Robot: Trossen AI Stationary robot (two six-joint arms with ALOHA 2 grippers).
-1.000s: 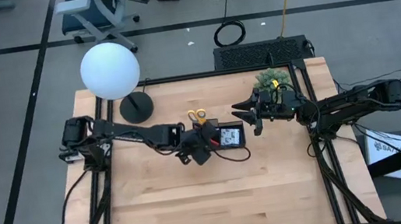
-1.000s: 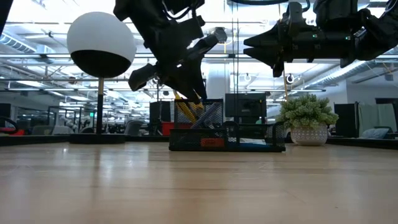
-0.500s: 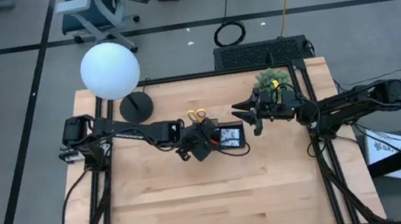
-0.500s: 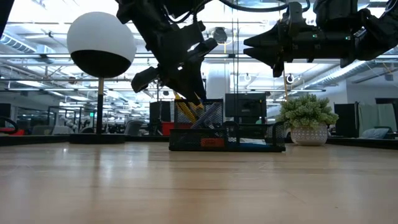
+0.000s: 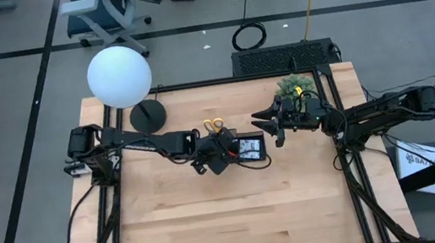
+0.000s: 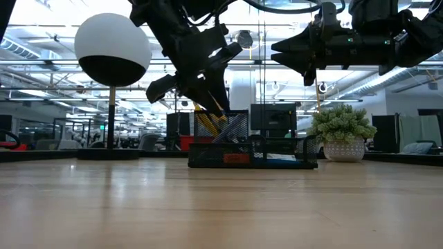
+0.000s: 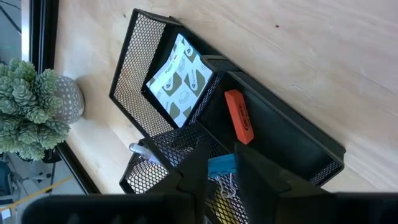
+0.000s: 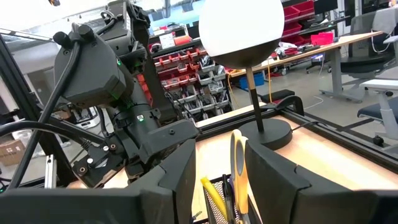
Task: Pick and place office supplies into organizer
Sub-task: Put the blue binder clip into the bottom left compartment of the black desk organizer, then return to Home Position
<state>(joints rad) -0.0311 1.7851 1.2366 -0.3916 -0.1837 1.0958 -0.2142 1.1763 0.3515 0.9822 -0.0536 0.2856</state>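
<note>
Left wrist view: your left pincer pinches blue clip over organizer compartment, frame bottom centre, for drop; right pincer spread, waiting out of frame.

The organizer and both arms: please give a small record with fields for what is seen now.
organizer: black mesh, mid-table
inside: red eraser, patterned pad, blue clip
scissors: yellow handles, upright in the back compartment
left gripper: above the organizer, jaws narrowly apart, blue clip between them
right gripper: hovering beside the organizer, jaws open, empty
plant: behind the right gripper
lamp: back left corner
</note>
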